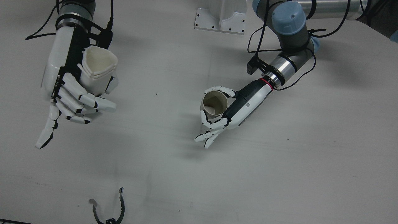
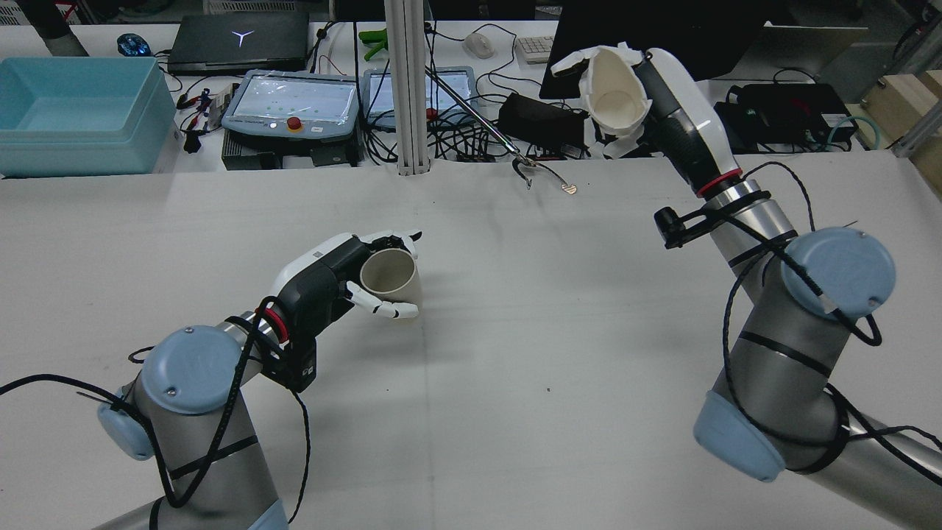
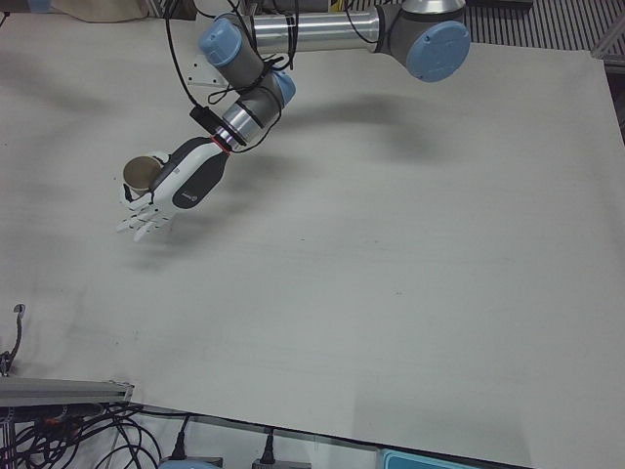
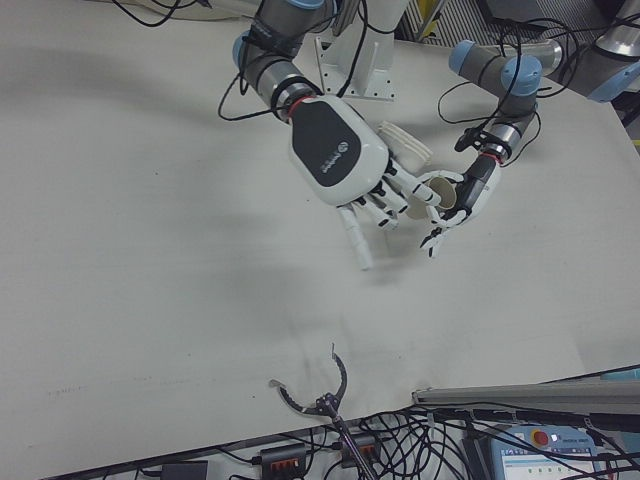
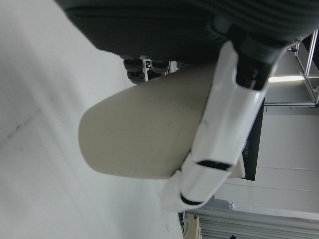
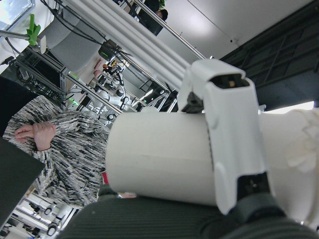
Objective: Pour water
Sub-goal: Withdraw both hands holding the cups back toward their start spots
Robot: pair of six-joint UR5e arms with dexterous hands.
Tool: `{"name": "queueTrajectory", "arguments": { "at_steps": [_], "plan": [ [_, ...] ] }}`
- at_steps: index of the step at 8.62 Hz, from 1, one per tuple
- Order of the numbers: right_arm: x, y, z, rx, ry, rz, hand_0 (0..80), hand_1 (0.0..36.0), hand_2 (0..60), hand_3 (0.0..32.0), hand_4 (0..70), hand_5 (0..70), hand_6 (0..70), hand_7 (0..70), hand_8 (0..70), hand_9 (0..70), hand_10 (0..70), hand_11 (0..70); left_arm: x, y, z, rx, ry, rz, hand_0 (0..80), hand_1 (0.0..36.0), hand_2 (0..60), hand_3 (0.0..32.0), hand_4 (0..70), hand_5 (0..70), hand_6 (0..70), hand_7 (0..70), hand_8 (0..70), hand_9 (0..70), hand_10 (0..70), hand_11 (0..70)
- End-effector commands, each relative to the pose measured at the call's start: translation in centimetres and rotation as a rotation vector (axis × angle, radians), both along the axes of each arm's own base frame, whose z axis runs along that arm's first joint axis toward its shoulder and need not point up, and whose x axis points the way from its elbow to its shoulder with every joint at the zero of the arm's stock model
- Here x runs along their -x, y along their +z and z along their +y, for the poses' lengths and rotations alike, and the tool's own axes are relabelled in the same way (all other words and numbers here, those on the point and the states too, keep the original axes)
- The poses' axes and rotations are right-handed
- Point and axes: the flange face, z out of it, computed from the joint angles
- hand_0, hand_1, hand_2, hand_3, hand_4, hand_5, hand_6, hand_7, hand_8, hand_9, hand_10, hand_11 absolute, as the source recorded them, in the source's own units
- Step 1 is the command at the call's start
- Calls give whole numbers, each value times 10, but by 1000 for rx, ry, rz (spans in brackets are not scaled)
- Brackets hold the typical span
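Right hand [image 1: 73, 90], raised nearest the front camera, clasps a white paper cup [image 1: 99, 70] whose rim is squeezed out of round: light, thin-walled, easily crushed, best held mid-wall. Left hand [image 1: 231, 107] grips a tan paper cup [image 1: 214, 104] upright, low over the table [image 1: 311, 161]. The cups are well apart. Black tongs [image 1: 108, 210] lie near the front edge, clear of the path.

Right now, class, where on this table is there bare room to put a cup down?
Bare table lies between the two hands and along the left arm's outer side. Only the black tongs at the operators' edge take space, near the right hand.
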Motion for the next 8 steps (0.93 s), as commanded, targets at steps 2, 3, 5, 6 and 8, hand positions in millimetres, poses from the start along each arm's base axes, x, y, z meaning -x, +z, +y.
{"name": "queueTrajectory", "arguments": {
  "at_steps": [2, 3, 5, 6, 8],
  "plan": [
    [-195, 117, -7, 139, -57, -334, 800, 360, 600, 0, 310, 252, 619, 700, 434, 587, 0, 49, 68, 149, 30, 6, -15, -3, 800, 360, 600, 0, 261, 700, 133, 109, 26, 7, 44, 109],
    [-236, 126, -7, 117, -75, -318, 800, 360, 600, 0, 270, 255, 608, 700, 439, 592, 8, 62, 90, 184, 34, 17, -28, -13, 800, 360, 600, 0, 268, 700, 134, 110, 26, 8, 44, 108],
    [-280, 221, 29, 152, -90, -337, 800, 360, 600, 0, 188, 250, 602, 700, 468, 631, 29, 90, 160, 235, 11, 5, -32, -36, 800, 360, 600, 0, 274, 700, 136, 115, 28, 9, 45, 111],
    [-283, 283, 46, 154, -99, -352, 800, 360, 600, 0, 204, 247, 622, 700, 489, 661, 39, 101, 205, 247, -9, -10, -63, -45, 800, 360, 600, 0, 275, 700, 136, 114, 28, 8, 46, 111],
    [-281, 390, 45, 173, -110, -385, 788, 360, 600, 0, 178, 247, 627, 700, 527, 700, 55, 120, 271, 259, -33, -43, -105, -53, 800, 360, 600, 0, 274, 700, 135, 113, 29, 8, 48, 115]
  ]
}}
